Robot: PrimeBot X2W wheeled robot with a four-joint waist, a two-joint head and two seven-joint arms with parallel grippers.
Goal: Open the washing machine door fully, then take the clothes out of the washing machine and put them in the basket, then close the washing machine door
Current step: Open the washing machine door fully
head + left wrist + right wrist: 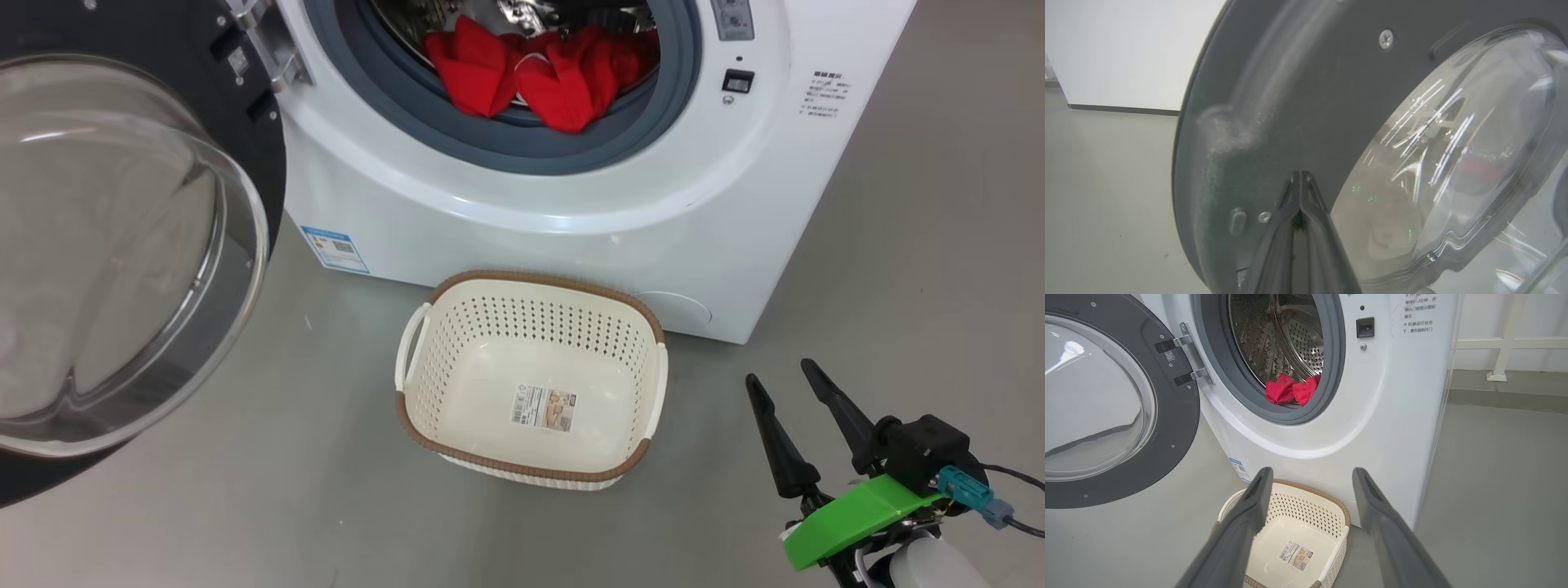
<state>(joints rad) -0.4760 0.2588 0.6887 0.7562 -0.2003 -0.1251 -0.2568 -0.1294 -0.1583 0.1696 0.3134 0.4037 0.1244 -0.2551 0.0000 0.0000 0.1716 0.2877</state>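
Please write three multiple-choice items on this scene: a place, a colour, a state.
1. What colour is the cream plastic basket's woven-look rim? A) blue B) brown C) black
2. The round, black-rimmed glass washing machine door is: A) shut B) removed C) swung open
3. Where do the bright red fabric clothes lie? A) in the white washing machine's steel drum B) in the basket C) on the floor
Answers: 1 B, a brown band runs round its top; 2 C, it hangs from its hinge, drum exposed; 3 A, red fabric sits behind the grey rubber ring.
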